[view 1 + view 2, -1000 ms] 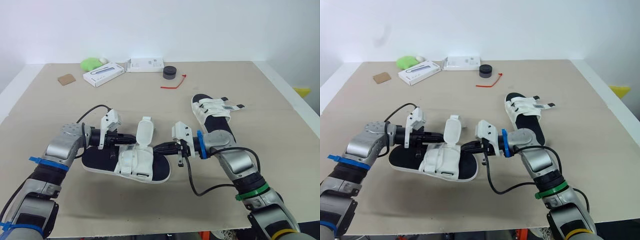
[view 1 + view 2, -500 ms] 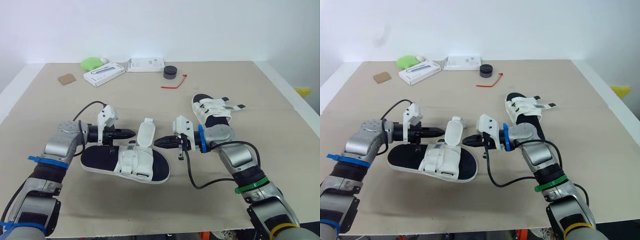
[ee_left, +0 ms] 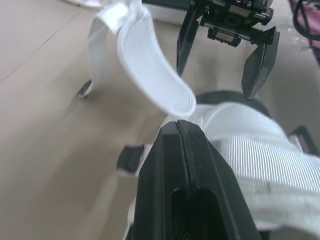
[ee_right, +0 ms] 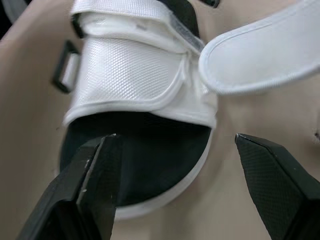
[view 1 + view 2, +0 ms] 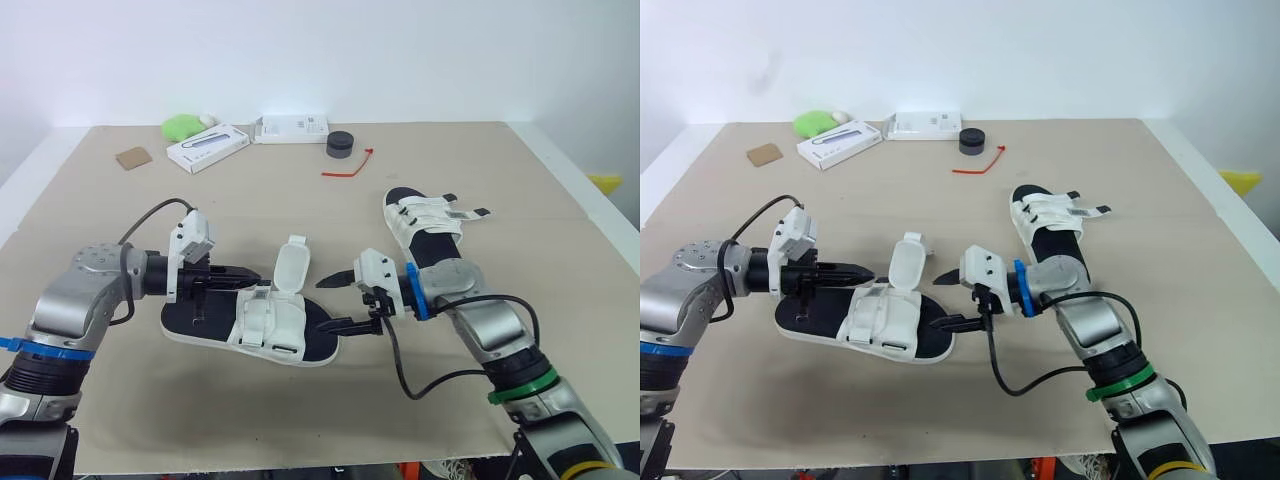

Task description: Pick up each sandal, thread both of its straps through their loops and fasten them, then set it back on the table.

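Beige table (image 5: pixel 420 390): near sandal (image 5: pixel 205 318) flat, strap (image 5: pixel 290 265) upright; left gripper (image 5: pixel 255 272) clenched beside strap, right gripper (image 5: pixel 333 302) spread wide.

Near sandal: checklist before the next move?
1. Near sandal lying flat on the table: ok.
2. Raised strap standing free and unfastened, open to a grab: ok.
3. Right claw open at the toe end: ok.
4. Left claw open to take the raised strap: not ok, it is shut and empty.
5. Other strap through its loop: cannot tell.
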Action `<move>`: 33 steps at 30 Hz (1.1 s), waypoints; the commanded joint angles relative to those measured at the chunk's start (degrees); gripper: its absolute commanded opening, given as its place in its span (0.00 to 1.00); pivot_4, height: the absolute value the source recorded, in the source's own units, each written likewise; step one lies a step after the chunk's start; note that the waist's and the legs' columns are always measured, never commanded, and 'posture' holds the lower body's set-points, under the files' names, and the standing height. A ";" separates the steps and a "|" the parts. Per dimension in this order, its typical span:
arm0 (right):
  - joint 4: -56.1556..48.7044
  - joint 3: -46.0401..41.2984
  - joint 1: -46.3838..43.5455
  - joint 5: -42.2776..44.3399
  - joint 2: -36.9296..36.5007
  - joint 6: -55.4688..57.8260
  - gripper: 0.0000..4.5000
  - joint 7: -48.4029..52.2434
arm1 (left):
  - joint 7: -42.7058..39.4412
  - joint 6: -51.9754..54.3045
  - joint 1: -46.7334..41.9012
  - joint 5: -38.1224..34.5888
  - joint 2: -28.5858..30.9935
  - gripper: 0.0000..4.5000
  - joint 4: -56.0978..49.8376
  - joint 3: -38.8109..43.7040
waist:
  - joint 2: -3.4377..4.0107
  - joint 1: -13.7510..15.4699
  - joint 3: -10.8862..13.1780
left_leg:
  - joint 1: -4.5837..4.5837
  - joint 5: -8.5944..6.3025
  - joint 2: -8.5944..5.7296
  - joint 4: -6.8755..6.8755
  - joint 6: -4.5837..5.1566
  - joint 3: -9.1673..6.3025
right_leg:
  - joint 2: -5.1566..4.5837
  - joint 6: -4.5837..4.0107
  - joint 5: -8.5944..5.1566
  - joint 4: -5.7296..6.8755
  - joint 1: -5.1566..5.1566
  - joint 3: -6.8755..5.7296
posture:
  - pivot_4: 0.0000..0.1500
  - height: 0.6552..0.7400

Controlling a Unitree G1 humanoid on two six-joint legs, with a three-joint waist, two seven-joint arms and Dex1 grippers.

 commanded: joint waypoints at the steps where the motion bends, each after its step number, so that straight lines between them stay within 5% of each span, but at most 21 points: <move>1: 2.30 -0.27 -2.11 -0.97 1.78 -2.46 0.88 -1.07 | 1.06 0.31 0.21 -1.69 0.69 0.00 -2.68 2.80 | 0.00 0.00 0.00 | 0.00 0.01 0.00 0.01 0.00 0.00 | 0.00 0.00 0.01 0.00 0.00 0.00 | 1.00 1.00; 13: 9.35 0.06 -3.30 -2.75 9.86 -6.91 0.88 -4.58 | 3.30 0.63 4.57 -3.28 1.30 0.00 -7.70 4.33 | -0.01 -0.04 -0.01 | -0.02 -0.03 0.02 0.01 0.00 0.01 | -0.04 -0.36 0.17 0.05 -0.05 0.00 | 1.00 1.00; 18: 11.16 -0.80 -3.03 -1.94 11.76 -7.83 0.59 -5.11 | 3.68 -1.52 5.87 -3.11 0.93 0.00 -8.20 4.30 | -0.01 -0.07 -0.01 | 0.01 -0.03 0.02 0.01 -0.01 0.02 | -0.04 -0.37 0.17 0.07 -0.05 0.00 | 1.00 1.00; 24: 12.24 -0.39 -2.87 -2.92 12.00 -9.42 0.01 -5.10 | 4.76 -2.78 6.31 -2.44 0.94 0.00 -7.27 4.55 | -0.01 -0.06 -0.01 | 0.02 -0.02 0.02 0.01 -0.01 0.01 | -0.04 -0.39 0.17 0.09 -0.04 -0.03 | 1.00 1.00; 33: 12.50 -1.60 -3.10 -2.85 10.24 -9.76 0.01 -4.45 | 3.26 -6.72 5.59 -0.01 4.39 0.00 1.12 6.26 | -0.01 -0.08 -0.01 | 0.03 -0.02 0.03 0.01 -0.01 0.01 | -0.02 -0.40 0.17 0.10 -0.05 -0.04 | 1.00 1.00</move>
